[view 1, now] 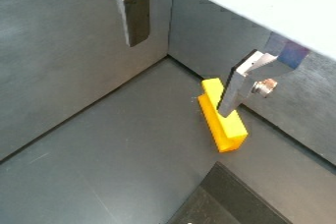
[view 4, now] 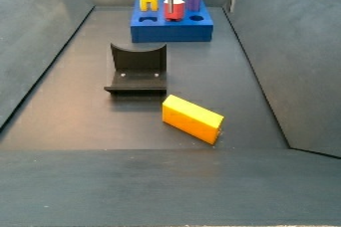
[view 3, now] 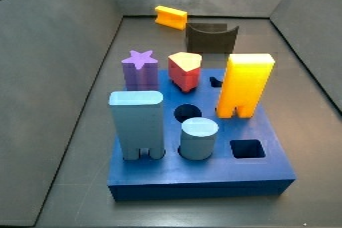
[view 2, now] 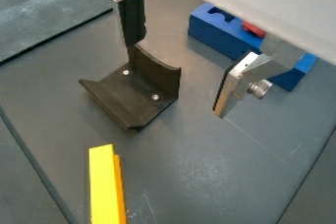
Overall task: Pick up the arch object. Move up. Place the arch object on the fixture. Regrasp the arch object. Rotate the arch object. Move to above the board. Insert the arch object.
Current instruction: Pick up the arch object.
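The arch object (view 1: 223, 125), a slim orange-yellow block, lies flat on the grey floor, also seen in the other wrist view (view 2: 105, 184) and in both side views (view 3: 170, 16) (view 4: 192, 117). My gripper (view 1: 182, 79) hangs open above the floor with nothing between its fingers; one fingertip (view 1: 234, 100) overlaps the block's middle in one wrist view. In a wrist view the gripper (view 2: 178, 79) hovers over the fixture (view 2: 132, 95), a dark block with a scooped top (view 3: 210, 37) (view 4: 136, 69). The blue board (view 2: 217, 33) (view 3: 201, 172) (view 4: 170, 30) lies beyond the fixture. The gripper's fingers show at the top of one side view.
On the board stand a light blue arch block (view 3: 136, 122), a big yellow-orange block (view 3: 246, 84), a purple star piece (view 3: 140, 70), a red piece (view 3: 186, 70) and a light blue cylinder (view 3: 198, 137). Grey walls (view 4: 266, 42) enclose the floor.
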Available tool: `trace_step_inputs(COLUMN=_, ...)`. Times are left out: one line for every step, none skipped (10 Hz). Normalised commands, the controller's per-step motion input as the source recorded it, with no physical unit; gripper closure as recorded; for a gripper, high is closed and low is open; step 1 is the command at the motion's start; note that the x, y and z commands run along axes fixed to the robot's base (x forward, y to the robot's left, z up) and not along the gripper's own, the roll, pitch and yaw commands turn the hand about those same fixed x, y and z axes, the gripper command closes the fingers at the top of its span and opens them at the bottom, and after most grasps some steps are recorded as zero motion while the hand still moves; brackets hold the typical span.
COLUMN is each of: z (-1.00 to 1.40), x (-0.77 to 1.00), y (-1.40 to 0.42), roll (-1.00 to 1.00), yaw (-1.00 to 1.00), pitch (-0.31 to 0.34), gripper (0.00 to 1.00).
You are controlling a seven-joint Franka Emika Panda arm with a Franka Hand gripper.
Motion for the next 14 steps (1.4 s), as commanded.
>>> trace_step_inputs(z=-0.14, x=0.35, y=0.15, roll=0.09, yaw=0.51, pitch=0.036, gripper=0.0)
trace_step_inputs(z=-0.2, x=0.35, y=0.09, roll=0.15, yaw=0.73, pitch=0.024, gripper=0.0)
trace_step_inputs(z=-0.29, x=0.31, y=0.11, roll=0.12, yaw=0.75, pitch=0.0, gripper=0.0)
trace_step_inputs(z=-0.31, x=0.29, y=0.11, roll=0.11, yaw=0.76, pitch=0.0, gripper=0.0)
trace_step_inputs(z=-0.3, x=0.33, y=0.13, roll=0.11, yaw=0.73, pitch=0.0, gripper=0.0)
trace_step_inputs(z=-0.37, x=0.31, y=0.18, roll=0.09, yaw=0.71, pitch=0.0, gripper=0.0)
trace_step_inputs(z=-0.57, x=0.17, y=0.41, roll=0.0, yaw=0.65, pitch=-0.033, gripper=0.0)
trace_step_inputs(z=-0.63, x=0.08, y=0.48, roll=-0.11, yaw=0.55, pitch=-0.111, gripper=0.0)
trace_step_inputs(z=-0.6, x=0.01, y=0.55, roll=-0.25, yaw=0.42, pitch=-0.099, gripper=0.0)
trace_step_inputs(z=-0.53, x=0.0, y=0.58, roll=-0.2, yaw=0.45, pitch=-0.131, gripper=0.0)
trace_step_inputs(z=-0.54, x=0.0, y=0.57, roll=-0.21, yaw=0.45, pitch=-0.12, gripper=0.0)
trace_step_inputs(z=-0.52, x=0.0, y=0.51, roll=-0.23, yaw=0.45, pitch=-0.09, gripper=0.0)
trace_step_inputs(z=-0.52, x=0.0, y=0.43, roll=-0.17, yaw=0.41, pitch=-0.084, gripper=0.0)
trace_step_inputs(z=-0.61, x=0.01, y=0.39, roll=-0.17, yaw=0.35, pitch=-0.084, gripper=0.0)
